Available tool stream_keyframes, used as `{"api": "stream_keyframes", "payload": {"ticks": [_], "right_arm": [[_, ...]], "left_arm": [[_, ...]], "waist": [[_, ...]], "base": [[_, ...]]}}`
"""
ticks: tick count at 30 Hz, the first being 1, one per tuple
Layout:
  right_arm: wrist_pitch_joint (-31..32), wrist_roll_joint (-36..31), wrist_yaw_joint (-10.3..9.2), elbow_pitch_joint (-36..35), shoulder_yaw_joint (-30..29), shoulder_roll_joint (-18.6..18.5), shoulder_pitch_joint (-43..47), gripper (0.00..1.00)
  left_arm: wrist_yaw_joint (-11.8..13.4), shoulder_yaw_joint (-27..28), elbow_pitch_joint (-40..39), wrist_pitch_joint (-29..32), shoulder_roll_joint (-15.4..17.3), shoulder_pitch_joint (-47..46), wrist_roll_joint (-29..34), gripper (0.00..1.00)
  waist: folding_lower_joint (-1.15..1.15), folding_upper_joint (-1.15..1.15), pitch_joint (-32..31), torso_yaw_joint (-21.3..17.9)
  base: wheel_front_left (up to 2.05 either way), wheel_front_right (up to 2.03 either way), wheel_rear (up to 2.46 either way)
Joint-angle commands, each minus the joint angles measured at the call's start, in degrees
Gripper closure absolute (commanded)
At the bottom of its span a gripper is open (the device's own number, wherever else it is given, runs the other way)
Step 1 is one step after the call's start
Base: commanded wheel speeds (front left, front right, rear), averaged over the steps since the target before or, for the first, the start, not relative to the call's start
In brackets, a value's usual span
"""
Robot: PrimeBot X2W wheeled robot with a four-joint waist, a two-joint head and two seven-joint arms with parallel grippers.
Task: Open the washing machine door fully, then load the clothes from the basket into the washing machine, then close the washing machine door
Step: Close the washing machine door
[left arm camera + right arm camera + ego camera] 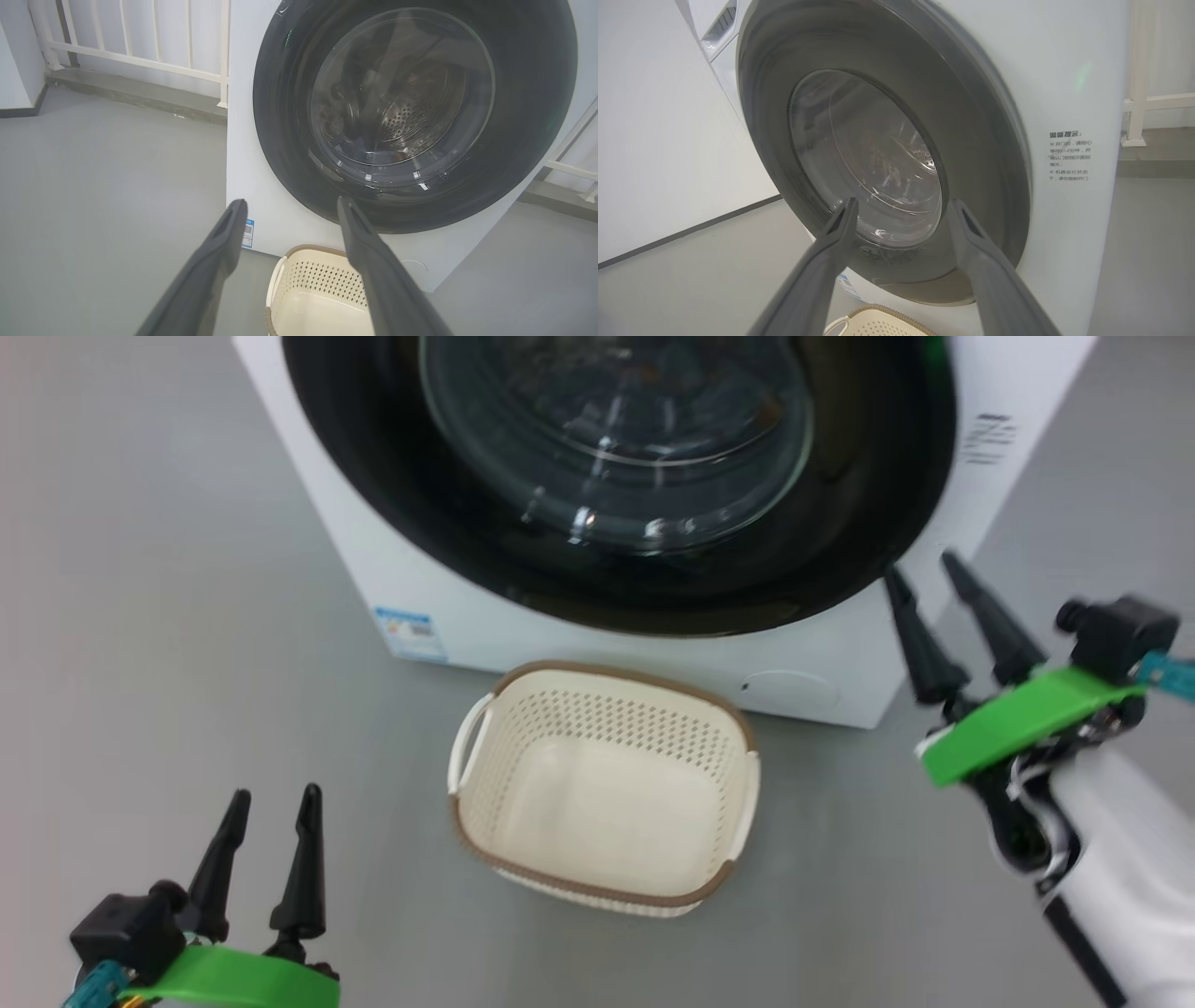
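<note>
The left claw [276, 793] and right claw [922, 569] are wide and empty; the door [859, 504] looks shut, but an uncaught latch may let it swing onto the basket [607, 674].

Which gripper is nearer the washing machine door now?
Right. The right gripper is just off the lower right rim of the washing machine door; the left gripper is far off, low left, nearer the robot than the basket.

One washing machine [579, 644], one door [448, 523]. One basket [616, 728], six o'clock of the machine. Two grippers: left gripper [277, 793] at seven o'clock, right gripper [924, 565] at four. Two fingers [302, 868] each.
</note>
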Motion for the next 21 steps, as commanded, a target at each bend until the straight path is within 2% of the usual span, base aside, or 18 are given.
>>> {"api": "stream_keyframes", "payload": {"ticks": [1, 11, 21], "right_arm": [[-0.3, -1.0, -0.01, -1.7, 0.4, 0.4, 2.1, 0.0], [-0.3, -2.9, -0.01, -3.1, -1.1, 2.3, 10.2, 0.0], [-0.3, -6.2, -0.01, -4.3, -5.4, 2.3, 14.9, 0.0]], "left_arm": [[0.2, 2.4, -1.6, 0.1, 2.2, 0.0, 0.0, 0.0], [1.6, 2.9, -4.2, 1.0, 3.3, 3.7, -0.4, 0.0], [2.6, 4.4, -6.2, 0.7, 3.6, 5.8, -2.0, 0.0]], "waist": [[0.0, 0.0, -4.4, -4.5], [0.0, 0.0, -9.4, -12.6], [0.0, 0.0, -10.5, -17.1]], "base": [[0.0, 0.0, 0.0], [0.0, 0.0, 0.0], [0.0, 0.0, 0.0]]}}
